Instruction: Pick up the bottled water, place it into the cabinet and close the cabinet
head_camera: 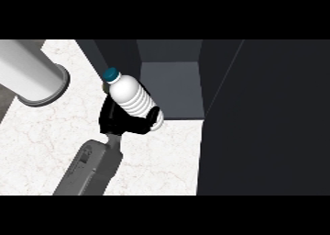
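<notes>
Right now my left hand [130, 121] has its black fingers curled round the lower part of the white ribbed plastic water bottle with a teal cap [130, 94], so the bottle sits directly above and just beyond my palm. Its long axis tilts, cap pointing far and to the left, base near and to the right. The dark grey cabinet [174, 87] opens just to the right and farther on, its pale floor touching the bottle's outline in this view; the dark door panel [269, 114] stands to the right. I judge the next move is rightward and away. My right hand does not show. No label or writing can be read on the bottle.
</notes>
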